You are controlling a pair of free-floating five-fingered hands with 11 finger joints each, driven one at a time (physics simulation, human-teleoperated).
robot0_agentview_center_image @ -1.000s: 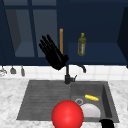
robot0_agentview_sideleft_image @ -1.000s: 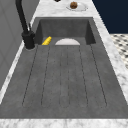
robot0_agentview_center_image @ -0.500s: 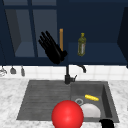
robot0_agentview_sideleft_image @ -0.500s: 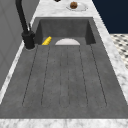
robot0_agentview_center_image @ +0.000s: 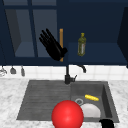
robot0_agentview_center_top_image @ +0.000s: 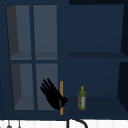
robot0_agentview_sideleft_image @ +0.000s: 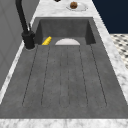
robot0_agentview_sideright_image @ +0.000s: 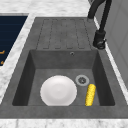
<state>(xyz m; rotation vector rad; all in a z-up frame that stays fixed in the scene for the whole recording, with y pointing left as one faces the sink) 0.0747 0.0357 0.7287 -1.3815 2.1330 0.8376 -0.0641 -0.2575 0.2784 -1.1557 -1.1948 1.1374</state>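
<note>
- At the left edge of the front view, small utensils point(robot0_agentview_center_image: 12, 70) hang on the white tile wall.
- In the upper left of the frame is a cabinet door point(robot0_agentview_center_image: 32, 30) with glass panes.
- The left hand point(robot0_agentview_center_image: 52, 47) floats in front of that door, just above the middle. Its fingers are straight and close together, and it holds nothing.
- Right beside its thumb is a thin orange handle point(robot0_agentview_center_image: 61, 44) that stands upright on the door's edge. The hand looks to be touching it or very near it; I cannot tell which.
- A bit further right, an olive bottle point(robot0_agentview_center_image: 81, 45) stands upright on an open shelf.
- Below the middle, the black tap point(robot0_agentview_center_image: 68, 75) rises behind the grey sink point(robot0_agentview_center_image: 45, 100).
- A big red ball point(robot0_agentview_center_image: 67, 116) sits at the bottom middle.
- In the basin at the lower right lie a white plate point(robot0_agentview_sideright_image: 58, 90) and, beside it, a yellow corn cob point(robot0_agentview_sideright_image: 90, 94), near the drain.
- The right hand point(robot0_agentview_center_image: 107, 123) peeks in at the bottom right corner. I cannot tell if it is open or closed.
- What could go wrong, I think: the flat fingers could slip off the thin handle, since nothing is curled round it. A swing to the right could knock the bottle over, because it stands so near.
</note>
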